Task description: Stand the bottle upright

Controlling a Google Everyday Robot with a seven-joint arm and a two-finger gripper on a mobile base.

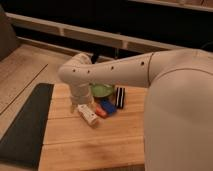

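The white bottle lies on its side on the wooden table, pointing toward the front right. My gripper hangs from the white arm directly over the bottle's left end, open. It does not touch the bottle.
A green bowl sits behind the bottle, partly under the arm. A blue object and a small orange-red object lie just right of the bottle, with a black-and-white striped block further right. A black mat lies along the table's left edge.
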